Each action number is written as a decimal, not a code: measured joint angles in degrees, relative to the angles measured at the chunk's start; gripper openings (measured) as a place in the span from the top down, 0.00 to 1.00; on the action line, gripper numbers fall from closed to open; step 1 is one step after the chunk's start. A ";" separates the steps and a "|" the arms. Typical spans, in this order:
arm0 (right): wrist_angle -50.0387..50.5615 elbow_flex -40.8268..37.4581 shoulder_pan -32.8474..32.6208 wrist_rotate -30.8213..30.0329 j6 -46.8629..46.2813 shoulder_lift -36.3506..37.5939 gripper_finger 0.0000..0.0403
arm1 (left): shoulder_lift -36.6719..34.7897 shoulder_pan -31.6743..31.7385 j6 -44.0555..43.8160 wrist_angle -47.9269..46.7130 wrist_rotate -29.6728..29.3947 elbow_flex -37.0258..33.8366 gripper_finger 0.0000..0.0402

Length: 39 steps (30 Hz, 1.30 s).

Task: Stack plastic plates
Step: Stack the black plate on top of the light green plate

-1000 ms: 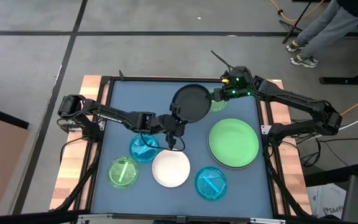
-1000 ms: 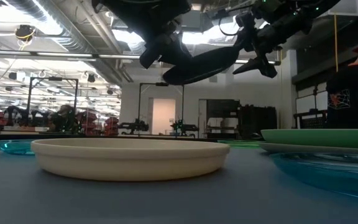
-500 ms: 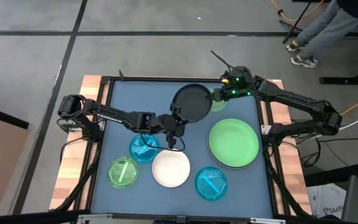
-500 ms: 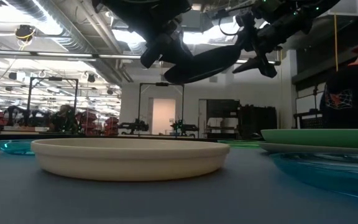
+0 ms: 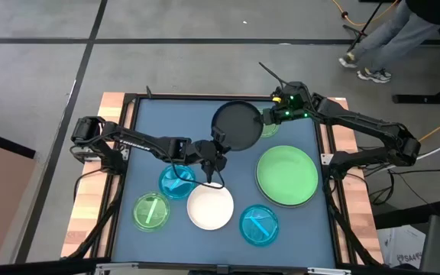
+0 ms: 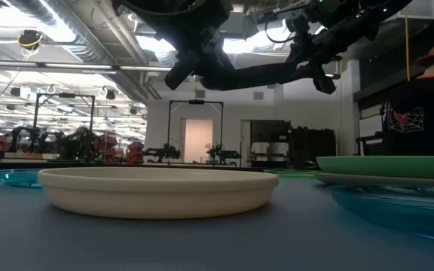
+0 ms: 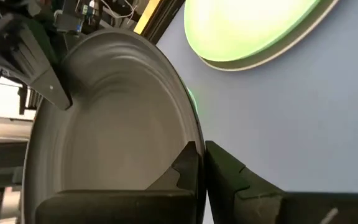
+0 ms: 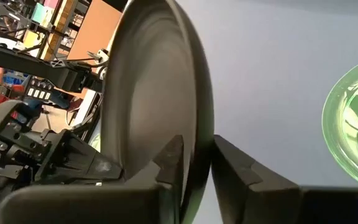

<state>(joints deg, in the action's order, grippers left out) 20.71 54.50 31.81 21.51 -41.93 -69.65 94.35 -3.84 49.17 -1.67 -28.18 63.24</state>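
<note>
Bare table (image 5: 147, 134) lies open beside my left claw (image 5: 217, 145); ahead, the black plate (image 5: 235, 124) and my right claw (image 5: 264, 116) block passage.

- A white plate (image 6: 157, 192) stands in the lower centre of the frame, on the table (image 6: 217, 245).
- A large light green plate (image 6: 398, 165) lies at the right edge, on a grey one.
- A blue plate (image 6: 405, 207) is at the lower right; another blue plate (image 6: 17, 177) is at the far left.
- In the upper centre, the black plate (image 6: 266, 74) is held level in the air between the left gripper (image 6: 202, 60) and the right gripper (image 6: 315, 56).
- A person (image 6: 424, 105) is at the right edge.
</note>
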 joint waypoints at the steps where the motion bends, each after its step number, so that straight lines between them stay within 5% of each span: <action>1: 0.02 0.00 0.00 -0.06 0.00 0.00 0.86 | 0.00 0.00 0.75 0.02 0.02 0.00 0.98; 12: 0.27 -0.02 0.02 -2.57 0.31 -0.07 0.97 | -0.11 -0.02 2.95 0.93 0.20 0.02 0.93; 23: 0.31 -0.07 0.09 -5.16 3.31 -0.07 0.98 | -0.17 -0.50 2.09 4.79 0.85 0.04 0.80; 39: 8.45 -0.05 0.13 -7.01 14.38 -0.04 0.98 | -0.11 -6.84 -4.38 11.68 0.90 0.04 0.79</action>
<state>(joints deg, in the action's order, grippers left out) 29.16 54.45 31.94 14.50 -27.55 -69.69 94.24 -10.67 44.79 10.01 -27.29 63.29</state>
